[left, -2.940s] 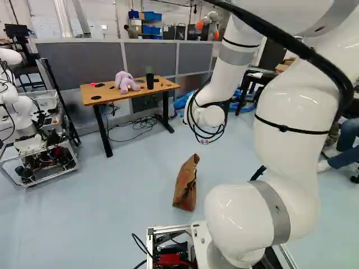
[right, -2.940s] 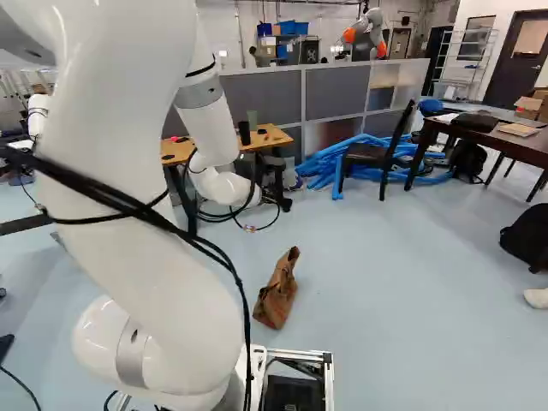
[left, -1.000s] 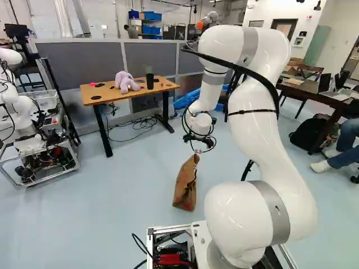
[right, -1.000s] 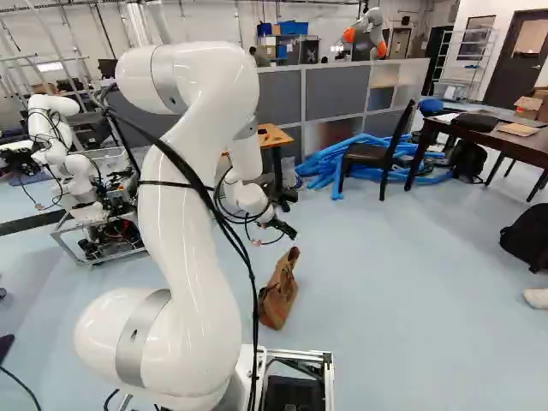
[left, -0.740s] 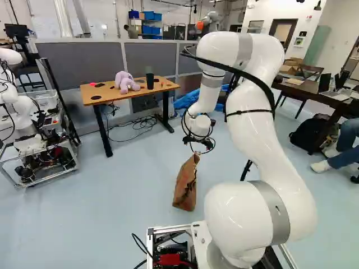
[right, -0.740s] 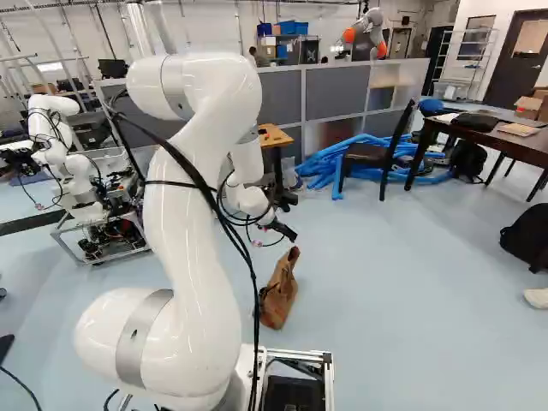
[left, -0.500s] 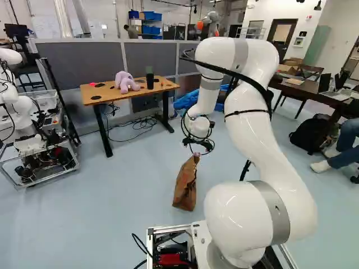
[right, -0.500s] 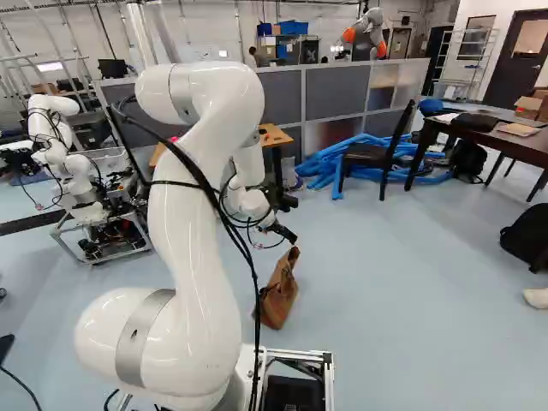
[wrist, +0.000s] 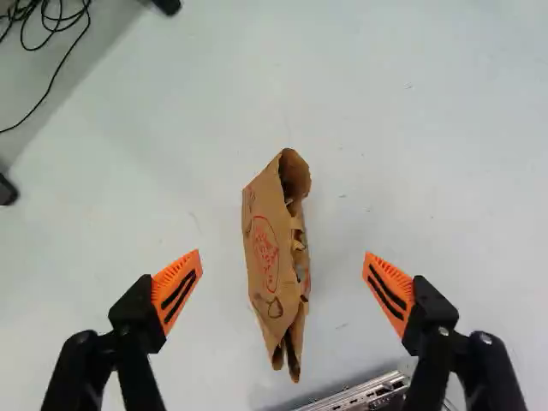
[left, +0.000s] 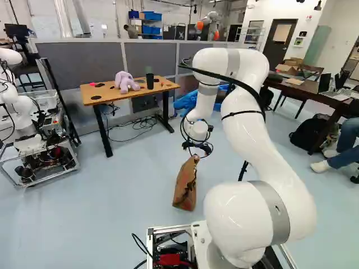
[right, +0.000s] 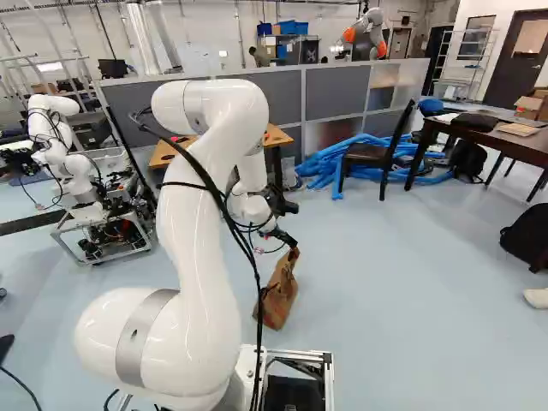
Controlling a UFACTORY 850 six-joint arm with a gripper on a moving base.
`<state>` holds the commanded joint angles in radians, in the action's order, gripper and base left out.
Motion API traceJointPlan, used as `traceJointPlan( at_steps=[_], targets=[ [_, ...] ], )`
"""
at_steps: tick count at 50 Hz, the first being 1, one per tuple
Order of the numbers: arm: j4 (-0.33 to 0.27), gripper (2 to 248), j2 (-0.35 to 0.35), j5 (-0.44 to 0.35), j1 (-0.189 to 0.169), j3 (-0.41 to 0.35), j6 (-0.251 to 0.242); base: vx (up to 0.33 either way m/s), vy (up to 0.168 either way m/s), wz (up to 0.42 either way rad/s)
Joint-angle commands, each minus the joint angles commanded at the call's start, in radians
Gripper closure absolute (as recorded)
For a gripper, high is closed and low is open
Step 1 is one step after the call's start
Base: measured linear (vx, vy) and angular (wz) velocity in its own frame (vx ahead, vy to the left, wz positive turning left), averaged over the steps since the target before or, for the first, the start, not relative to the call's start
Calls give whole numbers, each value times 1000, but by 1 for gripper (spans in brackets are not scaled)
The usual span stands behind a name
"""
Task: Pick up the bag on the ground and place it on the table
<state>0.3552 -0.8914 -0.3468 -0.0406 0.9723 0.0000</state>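
In the left base view my gripper [left: 198,149] hangs over the upper end of the brown paper bag [left: 185,184], which stands on the floor. From the right base view, the gripper [right: 285,237] overlaps the bag's top edge. The wrist view shows the gripper [wrist: 282,287] open, its orange pads wide apart, with the crumpled bag [wrist: 272,248] below and between them; neither pad touches it. The wooden table [left: 120,94] stands farther off, a purple plush toy [left: 127,82] and a dark cup [left: 150,78] on it.
Another robot [left: 25,120] stands at the left of the left base view. Cables [left: 140,122] lie under the table. A grey partition [left: 101,61] runs behind it. In the right base view, a black chair [right: 374,154], blue tubing [right: 321,167] and a dark table [right: 505,139] stand farther right.
My arm has folded down from high up, bringing the gripper lower toward the bag's top. The base and the bag have not moved.
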Motion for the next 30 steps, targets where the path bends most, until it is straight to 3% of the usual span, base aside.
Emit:
traceJointPlan(
  at_steps=[30],
  targets=[
    [0, 3, -111, 0, 0, 74, 0, 0, 0, 0]
  ],
)
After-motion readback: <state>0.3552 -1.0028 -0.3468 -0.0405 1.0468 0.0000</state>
